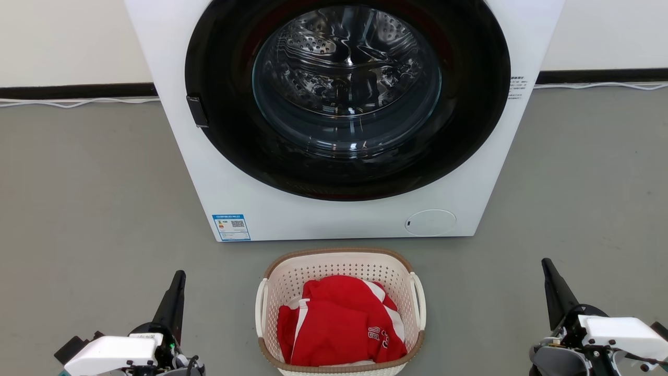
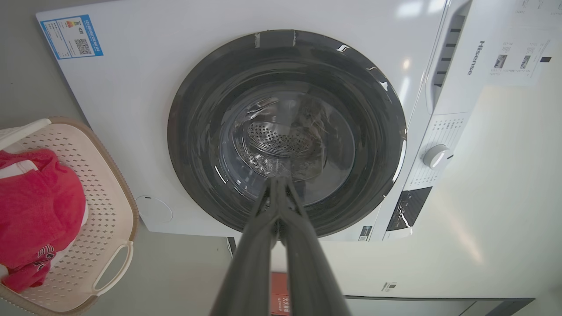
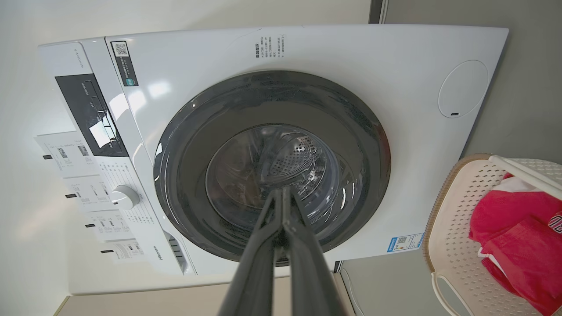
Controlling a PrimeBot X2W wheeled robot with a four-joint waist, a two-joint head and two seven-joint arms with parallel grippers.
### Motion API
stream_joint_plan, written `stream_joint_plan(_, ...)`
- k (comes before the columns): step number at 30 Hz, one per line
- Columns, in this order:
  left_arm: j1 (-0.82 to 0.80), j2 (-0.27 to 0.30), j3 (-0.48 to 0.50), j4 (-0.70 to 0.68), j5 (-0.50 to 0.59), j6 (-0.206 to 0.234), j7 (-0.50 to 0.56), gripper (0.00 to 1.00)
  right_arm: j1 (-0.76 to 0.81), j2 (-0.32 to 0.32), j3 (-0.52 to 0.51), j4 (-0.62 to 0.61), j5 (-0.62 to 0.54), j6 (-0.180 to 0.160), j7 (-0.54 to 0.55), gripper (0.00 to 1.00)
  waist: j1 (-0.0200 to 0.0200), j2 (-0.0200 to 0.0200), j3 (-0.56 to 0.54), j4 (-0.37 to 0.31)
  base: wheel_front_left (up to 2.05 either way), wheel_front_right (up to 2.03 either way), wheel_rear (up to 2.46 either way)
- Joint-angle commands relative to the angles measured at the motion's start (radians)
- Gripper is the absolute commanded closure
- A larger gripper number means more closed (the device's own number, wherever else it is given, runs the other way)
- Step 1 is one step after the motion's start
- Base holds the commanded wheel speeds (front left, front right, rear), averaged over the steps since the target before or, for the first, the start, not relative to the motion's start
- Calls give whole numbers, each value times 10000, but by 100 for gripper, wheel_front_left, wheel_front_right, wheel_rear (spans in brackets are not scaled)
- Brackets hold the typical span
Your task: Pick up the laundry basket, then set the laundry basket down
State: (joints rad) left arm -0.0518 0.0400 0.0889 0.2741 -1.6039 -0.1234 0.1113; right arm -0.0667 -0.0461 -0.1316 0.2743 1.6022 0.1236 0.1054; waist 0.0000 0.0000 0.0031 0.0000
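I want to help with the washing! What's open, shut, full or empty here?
washer door: shut.
laundry basket: standing on the floor, not gripped.
red clothes: bundled inside the basket.
left hand: shut, empty.
right hand: shut, empty.

The laundry basket (image 1: 334,252) stands on the floor (image 1: 78,209) just before the washing machine (image 1: 313,219), below its door (image 1: 347,172). A crumpled garment (image 1: 339,324) lies in the basket. The left gripper (image 1: 180,275) is off to the basket's left, the right gripper (image 1: 546,262) to its right, both apart from it
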Motion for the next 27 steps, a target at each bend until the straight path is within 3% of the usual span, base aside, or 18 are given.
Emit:
stream_joint_plan(1,-561,102,245,-293,-51,-73,16,100,-412,-41,183,-296,68,71,75,100,0,0,0,0,0,0,0)
stream_joint_plan(9,-561,102,245,-293,-51,-73,16,100,-412,-41,183,-296,68,71,75,100,0,0,0,0,0,0,0)
stream_joint_plan(10,17,-4,2,40,2,2,-4,0,24,0,6,34,-2,-2,-2,0,0,0,0,0,0,0,0)
stream_joint_plan(19,115,-27,-80,125,6,0,-198,0,144,12,165,-22,22,0,-199,0,22,0,-16,8,0,0,0)
stream_joint_plan(27,167,-5,-213,83,186,-5,-443,0,213,9,285,-162,-299,5,-436,0,1,0,9,19,0,0,0)
